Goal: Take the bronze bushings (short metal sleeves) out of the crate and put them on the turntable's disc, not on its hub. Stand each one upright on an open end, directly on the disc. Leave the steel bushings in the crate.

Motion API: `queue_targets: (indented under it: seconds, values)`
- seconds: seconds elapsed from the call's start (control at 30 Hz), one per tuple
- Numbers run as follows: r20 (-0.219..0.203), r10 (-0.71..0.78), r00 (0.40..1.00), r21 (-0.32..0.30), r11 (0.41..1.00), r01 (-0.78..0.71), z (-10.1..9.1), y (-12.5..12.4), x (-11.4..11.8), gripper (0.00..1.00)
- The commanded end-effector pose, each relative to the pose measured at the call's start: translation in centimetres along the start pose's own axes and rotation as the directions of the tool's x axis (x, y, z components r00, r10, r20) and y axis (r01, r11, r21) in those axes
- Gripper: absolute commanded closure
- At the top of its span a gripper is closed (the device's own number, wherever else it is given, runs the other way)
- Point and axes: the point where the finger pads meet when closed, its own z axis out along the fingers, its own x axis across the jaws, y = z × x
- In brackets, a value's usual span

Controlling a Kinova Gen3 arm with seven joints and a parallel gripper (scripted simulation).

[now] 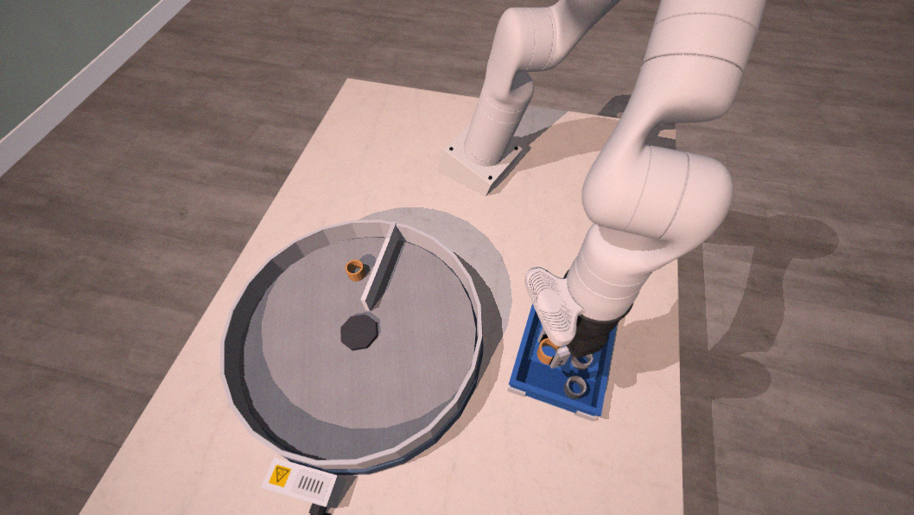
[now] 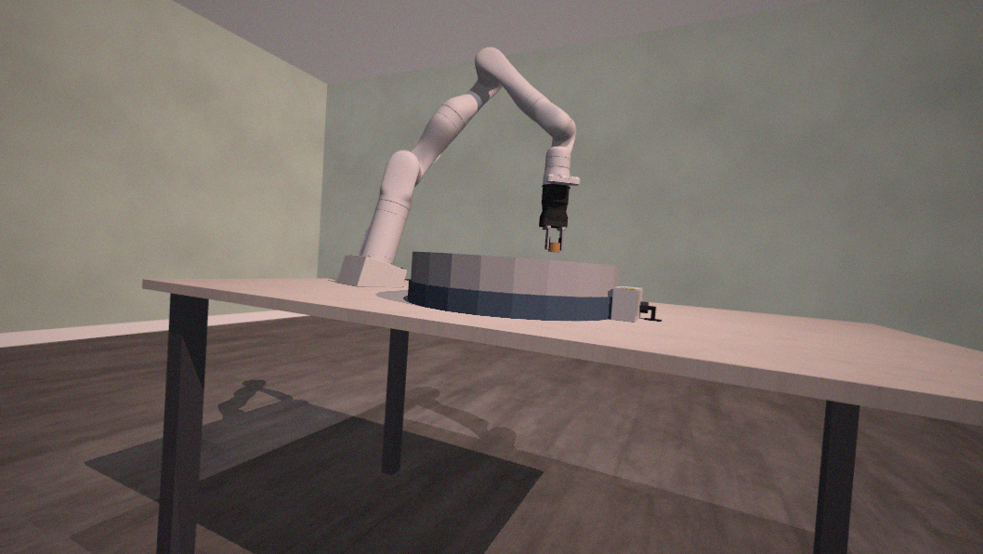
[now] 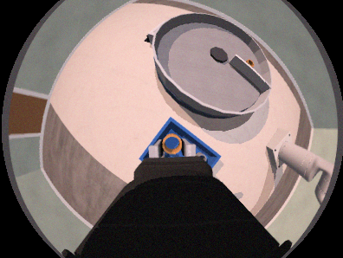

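Observation:
My gripper is shut on a bronze bushing and holds it upright in the air above the blue crate. In the side view the bushing hangs just above the turntable's wall height. In the wrist view it sits between the fingers over the crate. Three steel bushings lie in the crate, one partly hidden by the gripper. Another bronze bushing stands upright on the turntable's disc, beside the radial wall and away from the dark hub.
A raised rim rings the turntable. A label plate sits at its front edge. The arm's base is bolted at the table's far side. The crate stands close to the table's right edge.

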Motion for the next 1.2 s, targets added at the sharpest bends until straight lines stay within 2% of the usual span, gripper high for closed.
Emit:
queue_targets:
  seconds: [0.0, 0.87, 1.17]
  values:
    - [0.002, 0.000, 1.000, 0.001, 1.000, 0.000, -0.1, 0.0, -0.1, 1.00]
    - [0.002, 0.000, 1.000, 0.001, 1.000, 0.000, -0.1, -0.3, 0.3, 1.00]
    - [0.002, 0.000, 1.000, 0.001, 1.000, 0.000, -0.1, -1.5, 1.8, 1.00]
